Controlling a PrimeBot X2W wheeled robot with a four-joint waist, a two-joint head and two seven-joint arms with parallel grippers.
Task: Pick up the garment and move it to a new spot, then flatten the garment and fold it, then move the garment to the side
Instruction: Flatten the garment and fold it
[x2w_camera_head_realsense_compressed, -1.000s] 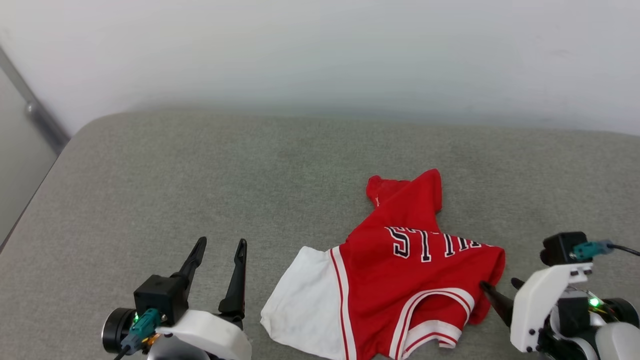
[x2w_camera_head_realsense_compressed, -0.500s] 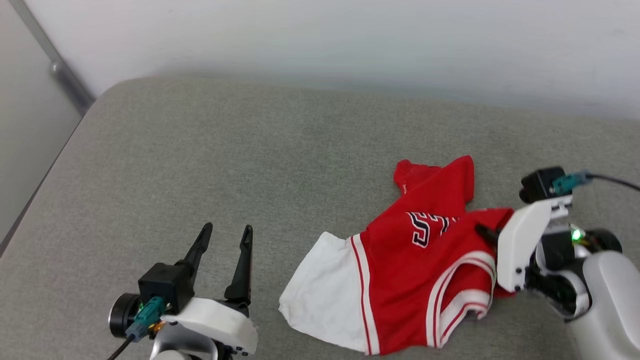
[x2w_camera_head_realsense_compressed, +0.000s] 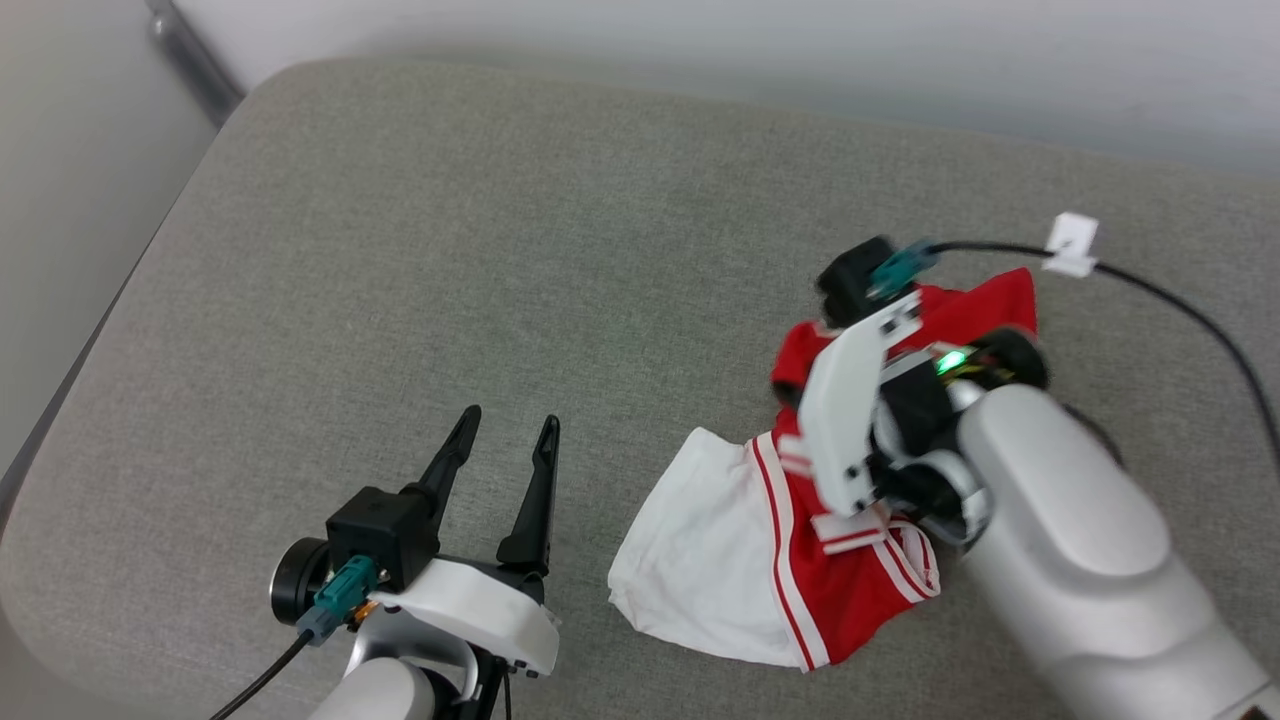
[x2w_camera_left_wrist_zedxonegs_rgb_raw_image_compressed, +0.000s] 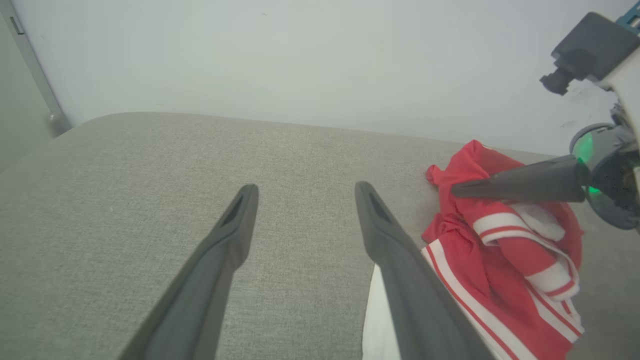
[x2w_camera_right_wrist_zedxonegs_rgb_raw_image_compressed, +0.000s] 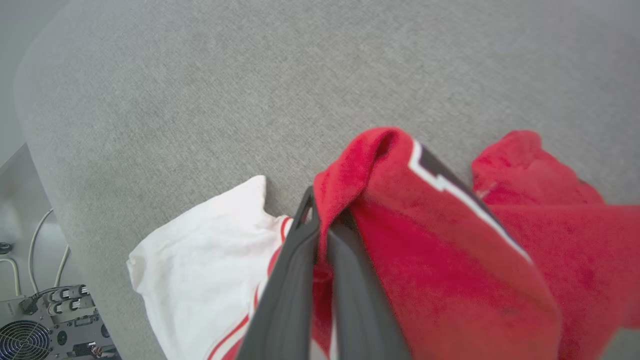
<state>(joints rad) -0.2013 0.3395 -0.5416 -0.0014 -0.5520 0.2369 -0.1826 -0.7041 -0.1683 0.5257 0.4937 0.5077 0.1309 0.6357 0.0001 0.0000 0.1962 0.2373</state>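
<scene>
Where the head camera looks down on the grey cushion (x2w_camera_head_realsense_compressed: 480, 250), the garment (x2w_camera_head_realsense_compressed: 850, 600) lies bunched at the lower right. Its white sleeve (x2w_camera_head_realsense_compressed: 700, 560) is spread on the fabric, and its red body is gathered up under the right arm (x2w_camera_head_realsense_compressed: 1060, 520), whose wrist hides the fingers. A black cable (x2w_camera_head_realsense_compressed: 1180, 300) runs from that wrist toward the right edge. The left gripper (x2w_camera_head_realsense_compressed: 510, 420) sits at the lower left, fingers spread wide with nothing between them, near the sleeve but apart from it. A pale wall (x2w_camera_head_realsense_compressed: 700, 30) stands behind the cushion.

From the left wrist, the two spread fingers point over bare cushion toward the wall. The garment is at the right, a red heap with striped trim. The right gripper (x2w_camera_left_wrist_zedxonegs_rgb_raw_image_compressed: 457, 190) comes in from the right edge, its fingers pressed into one dark wedge across the top of the heap, with red cloth and a striped band draped below.

From the right wrist, the fingers are clamped on a fold of red cloth that rises between them and curls over the tips. The fold carries a strip of black lettering edged in white. The sleeve rests on the cushion at lower left, and more red cloth lies at the right. Beyond the cushion's edge, in the bottom-left corner, sits an electronics box (x2w_camera_right_wrist_zedxonegs_rgb_raw_image_compressed: 30, 335) with a fan grille and cables.
</scene>
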